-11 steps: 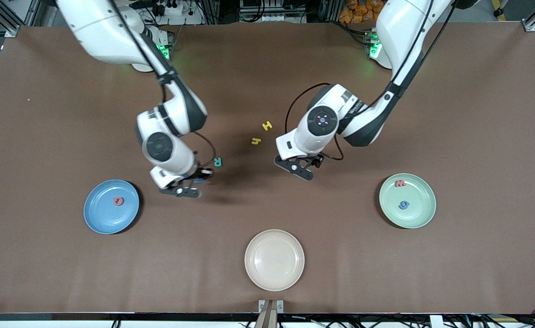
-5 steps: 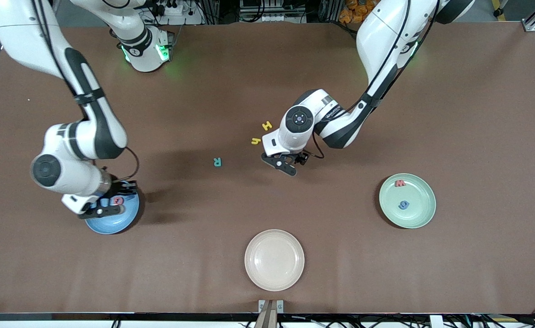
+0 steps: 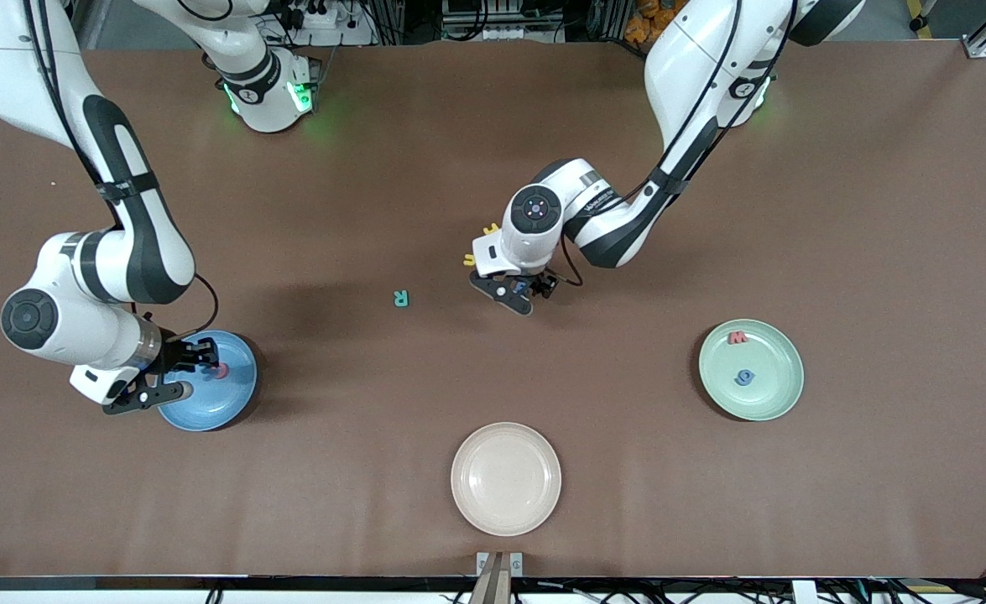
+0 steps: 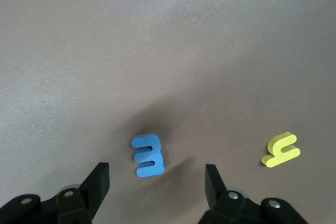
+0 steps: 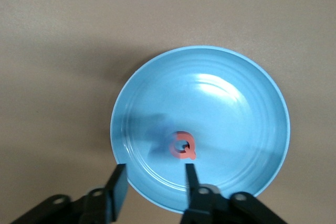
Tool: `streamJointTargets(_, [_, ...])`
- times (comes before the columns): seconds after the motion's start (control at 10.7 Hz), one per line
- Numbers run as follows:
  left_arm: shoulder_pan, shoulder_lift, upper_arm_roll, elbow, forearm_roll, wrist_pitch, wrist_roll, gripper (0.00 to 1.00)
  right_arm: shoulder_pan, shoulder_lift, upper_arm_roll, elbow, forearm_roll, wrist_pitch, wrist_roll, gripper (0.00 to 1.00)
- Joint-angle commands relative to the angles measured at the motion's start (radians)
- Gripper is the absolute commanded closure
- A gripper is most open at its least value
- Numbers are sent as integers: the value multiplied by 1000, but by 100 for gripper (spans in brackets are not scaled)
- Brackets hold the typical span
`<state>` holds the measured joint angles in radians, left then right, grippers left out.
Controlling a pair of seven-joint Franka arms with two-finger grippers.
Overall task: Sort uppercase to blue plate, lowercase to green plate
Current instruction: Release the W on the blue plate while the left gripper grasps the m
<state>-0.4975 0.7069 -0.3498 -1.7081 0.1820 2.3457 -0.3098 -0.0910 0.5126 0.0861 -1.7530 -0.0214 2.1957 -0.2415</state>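
Blue foam is our worry here: the small blue foam letter m (image 4: 148, 155), which looks like a capital E lying on its side, lies flat on the brown tabletop (image 3: 711, 168) near the middle, directly under the left gripper (image 4: 156, 170). That gripper's fingers are spread, one on each side of the letter, and touch nothing. The piece looks thin and light, so if the fingers close too high or off centre we judge they could slide over it, nudge it sideways or flip it instead of pinching it. The small yellow foam h (image 4: 281, 150) lies close by, outside the fingers, and a skewed descent might knock it. The yellow foam capital H (image 3: 491, 228) is partly hidden by the left arm. The teal foam capital R (image 3: 401, 299) lies on bare table toward the right arm's end. The right gripper (image 5: 155, 170) hangs over the round light-blue plate (image 5: 236, 93), its fingers apart and empty as far as we can see. The red foam Q (image 5: 182, 146) rests in that plate. The pale mint-green plate (image 3: 774, 403) holds a small red foam m (image 3: 738, 338) and a blue foam g (image 3: 744, 377).
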Motion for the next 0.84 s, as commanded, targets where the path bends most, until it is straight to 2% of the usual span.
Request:
streamJointTargets(0.0, [-3,37,-1,25,72,12,-17,21,-6,15,11,24,-20,-8,4,0])
streamJointTargets(0.19, [-9,51,0,33,76,12,-17,22,-6,15,11,24,-20,-8,4,0])
streamJointTargets(0.47, [-10,57,-1,38,76,12,-18,29,-4,17,11,21,-19,-10,5,0])
streamJointTargets(0.56, [-12,57,-1,38,79,12,-18,35,-3,17,11,20,-19,-10,5,0])
streamJointTargets(0.65, [-13,57,0,36,80,12,-15,50,-3,18,11,20,-19,-10,5,0])
streamJointTargets(0.75, [-15,57,-1,36,80,11,-15,57,-1,18,11,20,-19,-10,5,0])
